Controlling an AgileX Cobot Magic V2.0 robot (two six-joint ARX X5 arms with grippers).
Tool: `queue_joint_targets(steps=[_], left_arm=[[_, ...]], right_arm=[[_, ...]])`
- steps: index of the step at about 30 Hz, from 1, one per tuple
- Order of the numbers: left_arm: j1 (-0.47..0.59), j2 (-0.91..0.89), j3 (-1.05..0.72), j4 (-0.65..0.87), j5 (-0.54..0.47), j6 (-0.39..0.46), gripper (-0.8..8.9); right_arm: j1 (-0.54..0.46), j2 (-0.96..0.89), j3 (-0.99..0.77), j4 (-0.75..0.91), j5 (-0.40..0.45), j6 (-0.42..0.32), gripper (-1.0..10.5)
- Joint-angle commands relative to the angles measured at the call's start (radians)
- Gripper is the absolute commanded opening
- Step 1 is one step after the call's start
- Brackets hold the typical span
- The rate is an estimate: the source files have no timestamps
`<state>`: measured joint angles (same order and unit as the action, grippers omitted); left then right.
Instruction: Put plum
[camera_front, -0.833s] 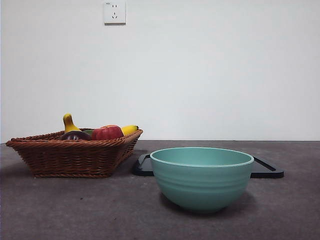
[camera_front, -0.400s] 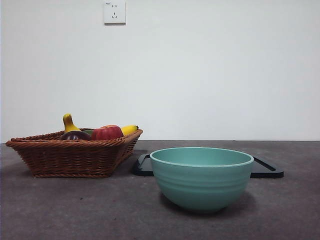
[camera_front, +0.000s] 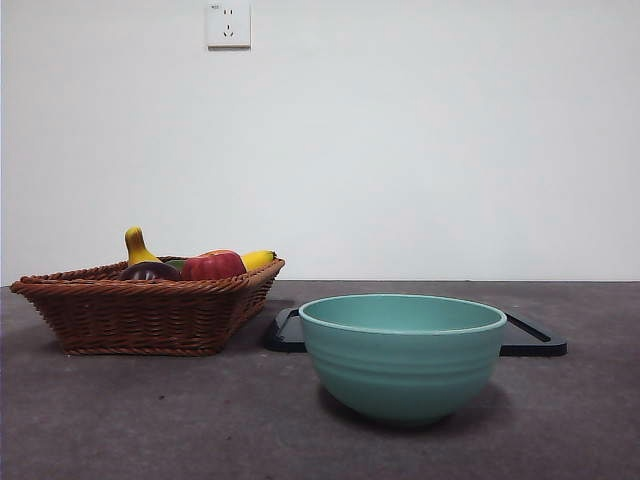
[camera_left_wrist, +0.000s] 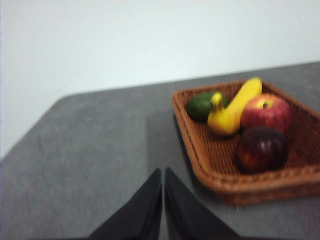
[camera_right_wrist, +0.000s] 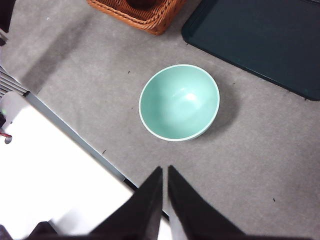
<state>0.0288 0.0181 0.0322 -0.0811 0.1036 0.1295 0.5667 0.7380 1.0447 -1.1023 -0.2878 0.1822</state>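
The plum (camera_left_wrist: 262, 149), dark maroon and glossy, lies in a brown wicker basket (camera_left_wrist: 200, 155) beside a red apple (camera_left_wrist: 266, 111); in the front view the plum (camera_front: 150, 271) peeks over the basket (camera_front: 140, 315) rim at the left. My left gripper (camera_left_wrist: 163, 175) is shut and empty, held above the grey table short of the basket. High over the table, my right gripper (camera_right_wrist: 164, 172) is shut with nothing in it, above a mint-green bowl (camera_right_wrist: 179, 102). Neither arm shows in the front view.
The basket also holds a yellow banana (camera_left_wrist: 235, 111), a green fruit (camera_left_wrist: 202, 105) and the apple (camera_front: 213, 266). The mint-green bowl (camera_front: 402, 352) stands front and centre, with a dark flat tray (camera_front: 535, 340) behind it. The table's edge (camera_right_wrist: 80, 135) runs near the bowl.
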Motion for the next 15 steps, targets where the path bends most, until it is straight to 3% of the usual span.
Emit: queue_joint_targets(steps=[1, 15], left_arm=[[0.002, -0.015, -0.021, -0.054, -0.002, -0.011, 0.08], [0.004, -0.015, -0.021, -0.105, -0.002, -0.014, 0.08]], right_arm=[[0.007, 0.005, 0.017, 0.010, 0.000, -0.011, 0.1], [0.007, 0.005, 0.017, 0.010, 0.000, -0.011, 0.1]])
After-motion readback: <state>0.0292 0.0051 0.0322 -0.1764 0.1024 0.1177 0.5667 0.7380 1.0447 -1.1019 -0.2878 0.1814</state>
